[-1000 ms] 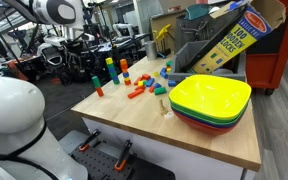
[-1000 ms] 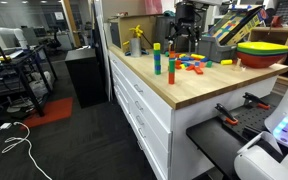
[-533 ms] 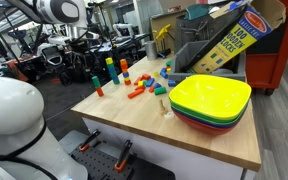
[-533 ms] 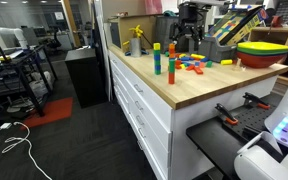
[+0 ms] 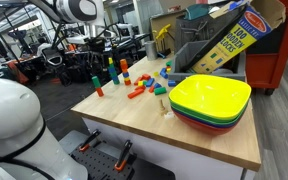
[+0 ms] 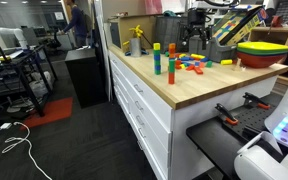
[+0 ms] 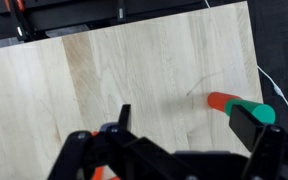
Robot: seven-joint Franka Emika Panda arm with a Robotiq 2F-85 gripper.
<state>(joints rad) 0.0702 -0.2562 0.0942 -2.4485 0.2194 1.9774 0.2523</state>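
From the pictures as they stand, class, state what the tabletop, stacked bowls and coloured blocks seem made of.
Tabletop: pale wood, matt; grain and joined strips show.
Stacked bowls: probably plastic, slight sheen; thin rims, bright even colour.
Coloured blocks: likely painted wood, solid flat colours; plastic possible.

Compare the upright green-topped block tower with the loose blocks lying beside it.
The green-topped tower stands upright, its pieces stacked; the loose blocks lie flat, scattered. The tower rises high; the loose blocks stay low. Both are coloured pieces on the wooden table.
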